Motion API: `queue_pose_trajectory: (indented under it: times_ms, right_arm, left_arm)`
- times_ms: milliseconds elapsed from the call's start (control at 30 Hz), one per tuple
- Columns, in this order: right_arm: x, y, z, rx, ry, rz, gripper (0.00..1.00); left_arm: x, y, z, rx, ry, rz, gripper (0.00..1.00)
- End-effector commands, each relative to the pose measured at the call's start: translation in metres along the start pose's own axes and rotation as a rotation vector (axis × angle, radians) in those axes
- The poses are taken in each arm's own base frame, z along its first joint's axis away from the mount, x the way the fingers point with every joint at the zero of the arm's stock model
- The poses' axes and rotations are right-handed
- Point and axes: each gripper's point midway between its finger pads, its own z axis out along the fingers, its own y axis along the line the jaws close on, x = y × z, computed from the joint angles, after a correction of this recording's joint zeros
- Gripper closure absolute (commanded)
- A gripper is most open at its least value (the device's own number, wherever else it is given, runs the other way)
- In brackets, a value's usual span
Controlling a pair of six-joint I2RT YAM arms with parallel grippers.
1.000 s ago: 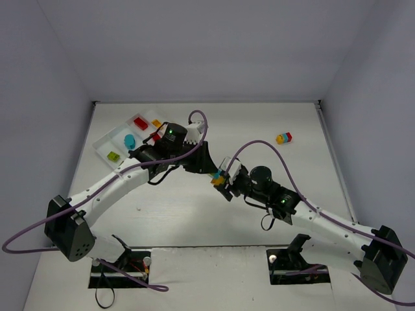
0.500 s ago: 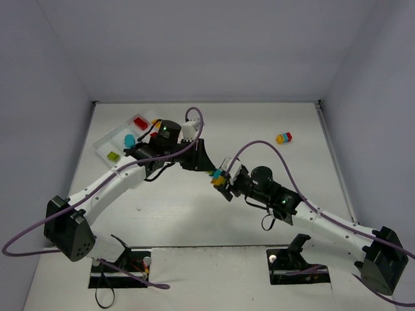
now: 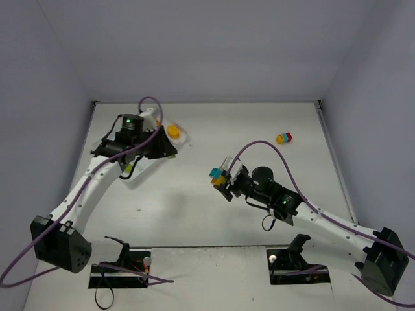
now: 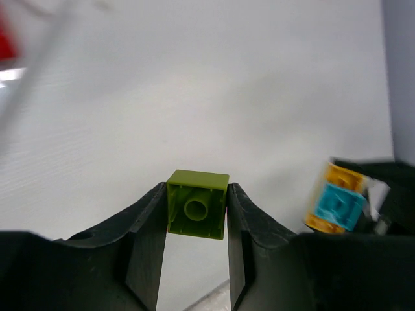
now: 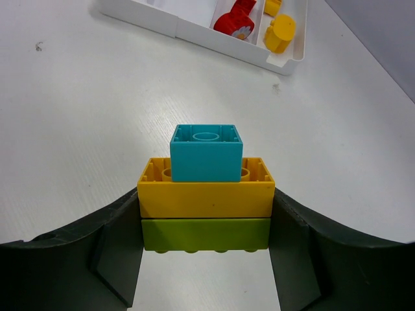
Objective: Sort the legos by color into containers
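Gripping a lime green brick [image 4: 197, 206], the left claw [image 4: 196, 194] should settle low over the tray [image 5: 214, 39] before releasing; the right claw [image 5: 205, 217] clamps a teal-yellow-green stack [image 5: 206, 178].

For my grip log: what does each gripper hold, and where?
Left gripper: lime brick, by opposite sides. Right gripper: three-colour cluster, by its lower bricks' ends.

White arms [image 3: 91, 188], black joints [image 3: 262, 176] and jaws — purple cables [image 3: 259, 142], green lights [image 3: 128, 120].
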Motion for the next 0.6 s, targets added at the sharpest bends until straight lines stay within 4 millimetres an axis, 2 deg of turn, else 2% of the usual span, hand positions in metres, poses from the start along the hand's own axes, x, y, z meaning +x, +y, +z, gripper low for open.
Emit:
queue_pose_trajectory:
  times_ms: [0,67,133,167,233,267,300,333,367,400,467,533,567]
  right_arm:
    - [-0.031,-0.007,-0.004,0.036,-0.109,0.005,1.00]
    - [-0.032,-0.008,-0.005,0.039,-0.117,0.011,1.00]
    - [-0.034,-0.008,-0.007,0.044,-0.124,0.017,1.00]
    - [-0.034,-0.008,-0.007,0.043,-0.124,0.021,1.00]
    - [-0.035,-0.011,-0.008,0.062,-0.126,0.029,1.00]
    - [-0.033,-0.011,-0.009,0.066,-0.115,0.035,1.00]
    - [-0.035,-0.012,-0.009,0.069,-0.115,0.037,1.00]
    - [-0.036,-0.011,-0.010,0.063,-0.119,0.038,1.00]
    - [-0.037,-0.011,-0.010,0.060,-0.123,0.040,1.00]
    - [-0.039,-0.009,-0.012,0.052,-0.133,0.040,1.00]
    - [-0.041,-0.009,-0.014,0.050,-0.144,0.040,1.00]
    - [-0.043,-0.008,-0.015,0.045,-0.150,0.041,1.00]
    - [-0.044,-0.007,-0.015,0.040,-0.152,0.040,1.00]
  left_arm:
    - [-0.024,0.076,-0.044,-0.302,-0.148,-0.100,0.83]
    - [-0.033,0.119,-0.064,-0.432,-0.214,-0.194,0.80]
    - [-0.037,0.145,-0.074,-0.507,-0.247,-0.251,0.80]
    - [-0.040,0.165,-0.079,-0.555,-0.262,-0.292,0.80]
    - [-0.050,0.190,-0.085,-0.612,-0.299,-0.330,0.79]
    - [-0.051,0.205,-0.082,-0.642,-0.290,-0.348,0.80]
    - [-0.054,0.224,-0.088,-0.684,-0.303,-0.378,0.80]
    - [-0.062,0.234,-0.092,-0.706,-0.320,-0.388,0.79]
    - [-0.060,0.251,-0.086,-0.725,-0.294,-0.418,0.79]
    - [-0.063,0.266,-0.089,-0.740,-0.301,-0.445,0.80]
    - [-0.073,0.289,-0.084,-0.752,-0.297,-0.473,0.79]
    - [-0.075,0.310,-0.087,-0.786,-0.293,-0.519,0.80]
    - [-0.079,0.323,-0.081,-0.797,-0.285,-0.534,0.80]
